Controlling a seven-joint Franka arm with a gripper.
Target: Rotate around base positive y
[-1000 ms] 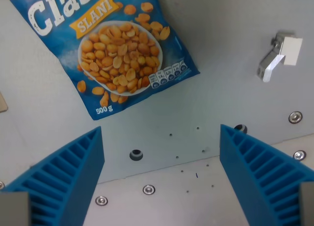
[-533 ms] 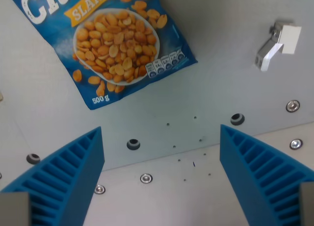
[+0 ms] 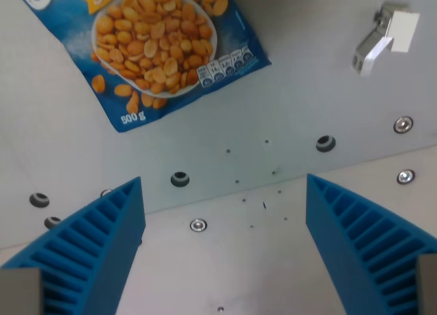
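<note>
A blue bag of salted peanuts (image 3: 147, 48) lies flat on the grey table at the wrist view's upper left, its top cut off by the frame. My gripper (image 3: 225, 260) hangs below it in the picture, well apart from the bag. Its two blue ribbed fingers (image 3: 89, 253) stand wide apart at the lower left and lower right. Nothing is between them, only bare table plate.
A small white and grey bracket (image 3: 382, 38) stands at the upper right. The grey table plate (image 3: 287, 89) has a seam across the middle with screws (image 3: 198, 225) and dark holes (image 3: 180, 178) along it.
The whole scene has slid upward and slightly left in the picture, so the camera has moved. More of the lower plate shows. The fingers keep the same spread.
</note>
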